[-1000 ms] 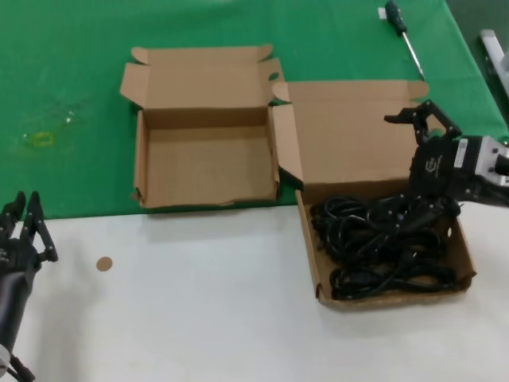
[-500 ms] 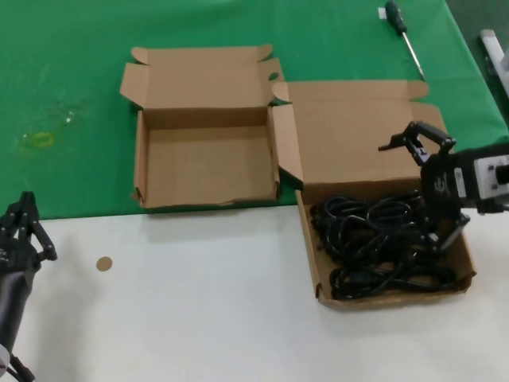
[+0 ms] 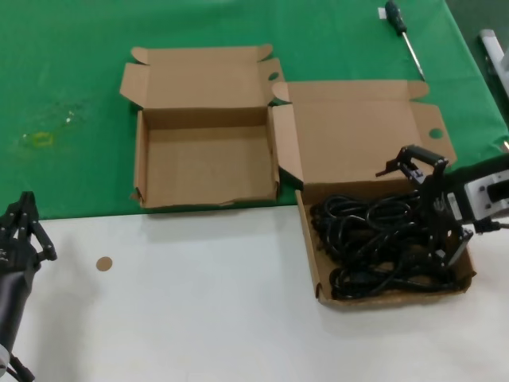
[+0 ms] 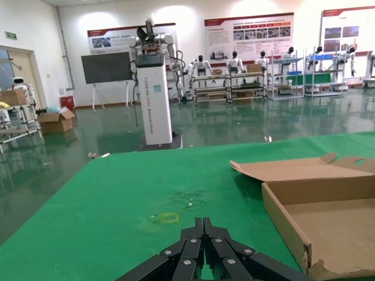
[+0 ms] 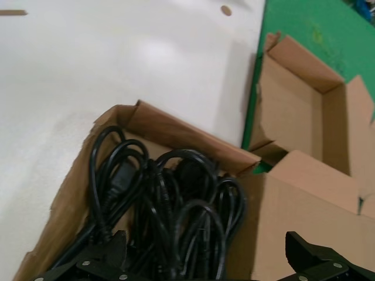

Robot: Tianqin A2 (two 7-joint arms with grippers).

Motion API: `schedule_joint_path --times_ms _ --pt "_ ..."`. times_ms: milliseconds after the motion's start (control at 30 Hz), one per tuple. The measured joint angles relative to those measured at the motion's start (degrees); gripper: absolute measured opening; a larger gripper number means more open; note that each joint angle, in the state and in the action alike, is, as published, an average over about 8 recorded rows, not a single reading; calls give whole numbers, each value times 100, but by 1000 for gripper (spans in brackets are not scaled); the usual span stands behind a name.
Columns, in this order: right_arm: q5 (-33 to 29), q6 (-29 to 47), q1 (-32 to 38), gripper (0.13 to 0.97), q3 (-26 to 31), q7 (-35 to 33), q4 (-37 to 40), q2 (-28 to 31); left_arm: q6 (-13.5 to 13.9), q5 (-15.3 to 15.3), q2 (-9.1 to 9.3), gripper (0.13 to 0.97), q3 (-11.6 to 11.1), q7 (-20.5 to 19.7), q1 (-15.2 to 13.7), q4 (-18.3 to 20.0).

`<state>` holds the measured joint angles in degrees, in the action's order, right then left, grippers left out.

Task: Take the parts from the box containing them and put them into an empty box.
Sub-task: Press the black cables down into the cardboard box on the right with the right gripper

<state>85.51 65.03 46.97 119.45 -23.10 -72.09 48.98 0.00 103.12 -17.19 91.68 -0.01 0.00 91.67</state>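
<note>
Right gripper (image 3: 433,208) lowered since earlier frame, now spread wide over power cords (image 3: 382,243) piled in larger box (image 3: 318,270). Smaller box (image 3: 205,163) seen alongside, nothing inside. Left gripper (image 3: 22,231) parked, fingers closed.

Bright even overhead light, soft shadows, sharp.
</note>
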Motion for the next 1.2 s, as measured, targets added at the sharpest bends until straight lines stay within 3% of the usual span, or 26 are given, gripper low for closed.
schedule_joint_path --times_ms 267,567,833,967,1200 --pt "-295 -9 8 947 58 -111 166 -150 0 0 0 152 0 0 0 0" --pt "-560 -158 104 857 84 -165 375 -393 0 0 0 152 0 0 0 0" --pt "-707 -195 178 697 103 -177 512 -510 0 0 0 152 0 0 0 0" --pt "-766 -188 158 697 114 -183 516 -502 0 0 0 152 0 0 0 0" --pt "-824 -148 88 502 111 -160 449 -442 0 0 0 152 0 0 0 0"
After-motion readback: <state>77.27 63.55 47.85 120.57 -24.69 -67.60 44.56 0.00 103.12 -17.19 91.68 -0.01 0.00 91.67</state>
